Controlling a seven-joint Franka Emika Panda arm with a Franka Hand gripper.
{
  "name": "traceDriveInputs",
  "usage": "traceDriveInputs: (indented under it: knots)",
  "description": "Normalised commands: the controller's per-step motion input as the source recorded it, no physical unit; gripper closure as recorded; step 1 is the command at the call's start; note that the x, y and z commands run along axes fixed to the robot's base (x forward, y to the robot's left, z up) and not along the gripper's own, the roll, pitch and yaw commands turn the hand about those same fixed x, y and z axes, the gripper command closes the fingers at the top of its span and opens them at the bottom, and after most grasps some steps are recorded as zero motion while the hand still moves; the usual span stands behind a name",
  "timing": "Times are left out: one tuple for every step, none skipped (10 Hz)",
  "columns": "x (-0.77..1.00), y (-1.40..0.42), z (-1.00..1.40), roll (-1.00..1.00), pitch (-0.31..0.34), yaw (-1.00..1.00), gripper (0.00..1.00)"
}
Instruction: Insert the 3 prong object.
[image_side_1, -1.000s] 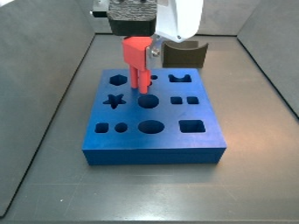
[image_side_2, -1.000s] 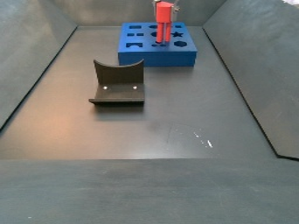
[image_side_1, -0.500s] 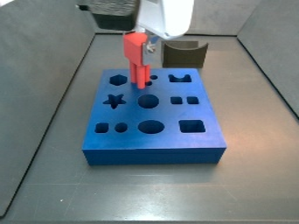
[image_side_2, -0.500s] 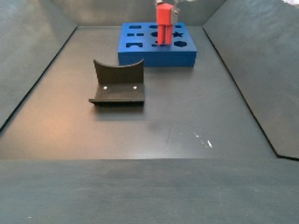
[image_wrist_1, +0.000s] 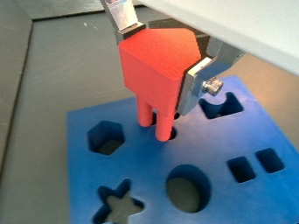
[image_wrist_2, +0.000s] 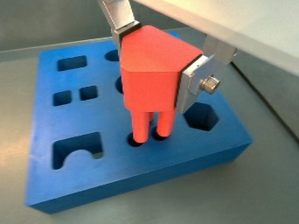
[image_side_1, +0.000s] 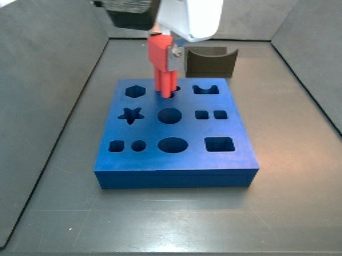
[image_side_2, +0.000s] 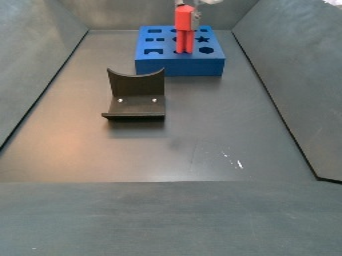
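The 3 prong object is a bright red peg, upright, with thin prongs at its lower end. My gripper is shut on its upper body in both wrist views, with a silver finger on each side. The peg stands over the blue block, and its prong tips are just above small holes in the block's top. In a side view the peg is at the back row of the blue block, between a hexagon hole and an arch hole. It also shows far off in a side view.
The blue block has several other shaped holes: star, circle, oval, squares. The dark grey fixture stands just behind the block; in a side view it sits on the floor in front of it. Grey walls enclose the floor.
My gripper has carried the red peg toward the block's back row. The prong tips are now near the small holes.
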Motion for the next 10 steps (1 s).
traceDriveInputs:
  knots:
    - [0.35,0.0,-0.24,-0.03,0.0,-0.15,1.0]
    - [0.08,0.0,-0.18,-0.02,0.0,-0.16,1.0]
    - [0.0,0.05,-0.16,0.0,0.0,-0.29,1.0]
    - [-0.1,0.09,-0.17,0.0,0.014,-0.41,1.0]
    - [-0.27,0.04,-0.18,0.0,0.0,-0.32,1.0]
    - [-0.22,0.03,-0.17,0.0,0.0,-0.23,1.0]
    - [-0.06,0.03,-0.19,0.01,0.0,-0.08,1.0]
    - [0.0,0.0,-0.2,0.0,0.0,0.0,1.0]
    - [0.01,0.0,-0.25,0.0,-0.003,0.0,1.0]
    - [0.03,0.0,-0.26,0.0,-0.021,-0.13,1.0]
